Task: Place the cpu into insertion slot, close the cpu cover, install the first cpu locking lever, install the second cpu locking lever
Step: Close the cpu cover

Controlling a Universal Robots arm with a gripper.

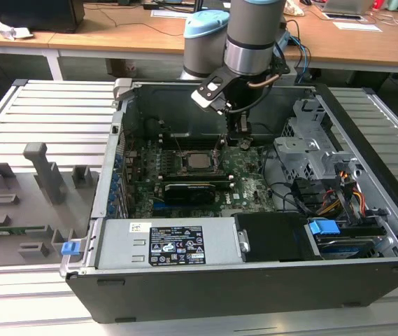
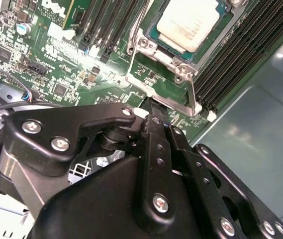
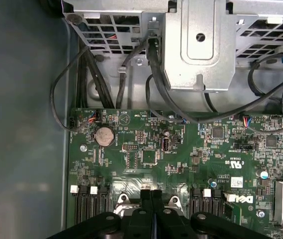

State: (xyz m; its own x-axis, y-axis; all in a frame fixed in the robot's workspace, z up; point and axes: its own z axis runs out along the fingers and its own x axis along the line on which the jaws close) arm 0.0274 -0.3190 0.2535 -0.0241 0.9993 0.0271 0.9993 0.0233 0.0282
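One cpu (image 2: 187, 25) is seen seated flat in the single insertion slot (image 1: 180, 161) of the green board (image 3: 146, 149), with one silvery cpu cover (image 2: 166, 60) standing open beside it. The tool (image 2: 151, 103), its fingers pressed together with nothing visibly between them, is poised just beside the socket's edge. The chip is judged light, stiff and fragile, best taken by its edges and never by its underside.

Behind: wooden desks (image 1: 80, 38) on white legs (image 1: 54, 64), papers (image 1: 356, 26) lying on top.
Work surface: grey slatted metal table (image 1: 52, 112).
Light: even, soft.
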